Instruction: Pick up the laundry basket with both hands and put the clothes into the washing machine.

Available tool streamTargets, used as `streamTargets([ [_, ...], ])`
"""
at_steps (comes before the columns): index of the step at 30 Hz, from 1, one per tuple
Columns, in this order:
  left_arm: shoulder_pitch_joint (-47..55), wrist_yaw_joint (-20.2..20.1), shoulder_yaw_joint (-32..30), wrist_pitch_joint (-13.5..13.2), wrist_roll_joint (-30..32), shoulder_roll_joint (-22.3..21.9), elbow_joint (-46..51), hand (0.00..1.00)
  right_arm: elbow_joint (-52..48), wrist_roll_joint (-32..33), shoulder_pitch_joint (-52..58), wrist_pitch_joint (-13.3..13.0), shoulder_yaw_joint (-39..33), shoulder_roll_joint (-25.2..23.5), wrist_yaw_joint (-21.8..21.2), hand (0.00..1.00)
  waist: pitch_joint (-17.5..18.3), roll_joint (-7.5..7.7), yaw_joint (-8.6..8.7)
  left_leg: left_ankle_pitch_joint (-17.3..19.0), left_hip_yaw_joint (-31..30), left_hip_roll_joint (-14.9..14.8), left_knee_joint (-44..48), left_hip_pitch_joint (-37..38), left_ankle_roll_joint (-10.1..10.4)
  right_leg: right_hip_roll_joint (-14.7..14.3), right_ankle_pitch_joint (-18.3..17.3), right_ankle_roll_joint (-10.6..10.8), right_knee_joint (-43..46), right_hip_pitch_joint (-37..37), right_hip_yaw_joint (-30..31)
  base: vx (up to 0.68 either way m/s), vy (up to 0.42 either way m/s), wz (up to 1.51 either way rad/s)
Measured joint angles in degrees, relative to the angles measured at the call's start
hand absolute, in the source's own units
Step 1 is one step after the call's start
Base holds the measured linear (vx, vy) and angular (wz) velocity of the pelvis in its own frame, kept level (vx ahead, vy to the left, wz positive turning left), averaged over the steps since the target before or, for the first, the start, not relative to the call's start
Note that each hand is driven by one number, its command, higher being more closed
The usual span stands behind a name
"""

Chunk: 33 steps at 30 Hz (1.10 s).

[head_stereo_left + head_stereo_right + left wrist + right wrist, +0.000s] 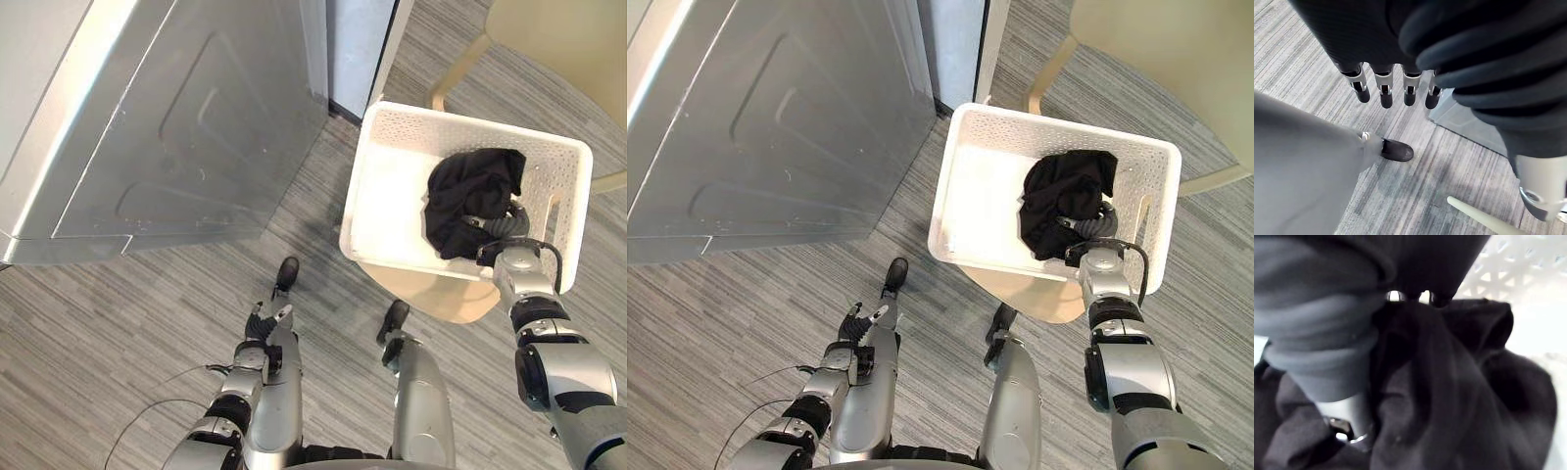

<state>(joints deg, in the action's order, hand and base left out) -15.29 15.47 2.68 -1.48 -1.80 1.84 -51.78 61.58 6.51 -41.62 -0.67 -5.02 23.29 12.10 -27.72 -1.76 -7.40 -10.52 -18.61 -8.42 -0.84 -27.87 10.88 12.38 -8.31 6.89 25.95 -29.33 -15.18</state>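
Left eye view: a white perforated plastic laundry basket (460, 132) rests on a pale wooden chair seat (441, 294), near a silver-grey metal washing machine (186, 127) that stands on the grey striped floor (118, 323). A crumpled black garment (470, 191) lies inside the basket, towards its right wall. The right hand (502, 225) reaches over the near rim into this garment; whether it grips the cloth cannot be told. Left wrist view: the left hand (1376, 39) hangs low above the floor, its fingers (1383, 93) released, straight and holding nothing.
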Motion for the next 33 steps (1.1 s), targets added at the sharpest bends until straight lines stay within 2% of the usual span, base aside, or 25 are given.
streamTargets([
  [4, 0.05, -0.42, -1.13, -0.13, -8.81, -0.01, -0.82, 0.00, -0.53, 3.67, 3.40, 0.82, -4.29, -4.96, 0.14, 1.00, -0.01, 0.09, -0.07, 0.00, 0.13, 0.02, -0.01, 1.19, -0.01, 0.00, 0.00, -0.01, -0.02, 1.06, 0.26, -0.02, -0.053, -0.01],
  [7, 0.57, -0.45, -1.27, -0.14, -10.16, 0.24, -1.03, 0.00, -3.04, 6.05, 5.29, 1.47, -7.13, -5.89, 0.36, 1.00, 0.06, 0.37, -0.24, 0.02, 0.52, 0.02, -0.28, 2.90, -0.03, 0.00, 0.00, 0.00, -0.16, 2.50, 0.66, -0.02, -0.033, -0.04],
  [11, 2.04, -0.56, -3.05, -0.09, -11.07, 0.99, -0.69, 0.00, -14.86, 10.03, 10.89, 1.12, -10.38, -8.35, 1.42, 1.00, 0.04, 1.24, 0.31, 0.36, 1.85, 0.07, -0.84, 6.29, -0.60, 0.04, -0.35, 0.57, -0.67, 4.81, 1.90, -0.03, -0.018, -0.12],
  [13, 3.65, -1.45, -3.13, -0.12, -11.69, 1.80, 0.24, 0.00, -20.90, 12.16, 14.09, 0.90, -12.28, -9.61, 1.76, 1.00, 0.12, 2.02, 0.39, 0.60, 2.56, 0.21, -1.21, 8.39, -1.00, 0.09, -0.43, 0.74, -1.14, 6.54, 2.53, 0.00, -0.010, -0.12],
  [14, 4.85, -2.21, -3.14, -0.18, -13.21, 2.43, 0.96, 0.00, -25.06, 13.46, 16.30, 0.74, -13.08, -10.41, 1.80, 1.00, 0.71, 3.00, 0.58, 0.84, 3.21, 0.52, -1.23, 9.34, -1.38, 0.41, -0.51, 1.10, -1.28, 7.25, 2.74, 0.03, 0.002, -0.12],
  [17, 8.13, -4.05, -3.05, -0.18, -14.44, 3.41, 3.81, 0.00, -34.41, 13.63, 20.62, -1.09, -15.96, -12.86, 2.88, 1.00, 3.55, 5.42, 2.11, 1.06, 3.87, 1.19, -1.70, 10.34, -1.70, 1.05, -0.42, 1.85, -2.34, 8.31, 3.50, 0.05, 0.009, -0.03],
  [20, 11.34, -5.52, -1.61, -0.12, -14.83, 3.47, 9.59, 0.00, -42.99, 13.08, 24.87, -1.92, -18.79, -13.95, 3.52, 1.00, 6.62, 6.82, 2.68, 1.14, 5.11, 1.86, -2.91, 13.00, -1.83, 1.68, 0.05, 2.40, -3.96, 10.54, 4.31, 0.10, 0.012, -0.08],
  [23, 13.83, -6.16, 1.03, -0.41, -14.88, 3.44, 17.03, 0.00, -49.54, 13.03, 27.53, -3.00, -19.49, -14.98, 3.83, 1.00, 10.37, 6.70, 3.45, 1.39, 6.38, 2.15, -3.78, 15.41, -2.11, 1.87, 0.77, 2.71, -6.09, 12.87, 4.78, 0.07, 0.007, -0.15],
  [27, 15.42, -7.78, 4.71, -1.29, -14.84, 2.92, 29.56, 0.00, -57.36, 12.99, 29.87, -4.04, -19.44, -16.32, 2.85, 1.00, 14.96, 5.47, 3.90, 2.26, 8.81, 2.29, -4.35, 19.06, -2.68, 1.62, 2.74, 3.34, -10.42, 16.89, 6.11, 0.03, 0.014, -0.26],
  [33, 15.00, -8.03, 7.40, -2.15, -16.39, 1.55, 40.35, 0.00, -69.68, 12.95, 32.30, -5.44, -16.59, -17.62, -0.35, 1.00, 19.33, 3.95, 6.75, 3.81, 12.78, 2.41, -4.39, 24.26, -3.33, 1.08, 7.08, 4.06, -18.41, 23.34, 8.71, 0.00, 0.035, -0.30],
])
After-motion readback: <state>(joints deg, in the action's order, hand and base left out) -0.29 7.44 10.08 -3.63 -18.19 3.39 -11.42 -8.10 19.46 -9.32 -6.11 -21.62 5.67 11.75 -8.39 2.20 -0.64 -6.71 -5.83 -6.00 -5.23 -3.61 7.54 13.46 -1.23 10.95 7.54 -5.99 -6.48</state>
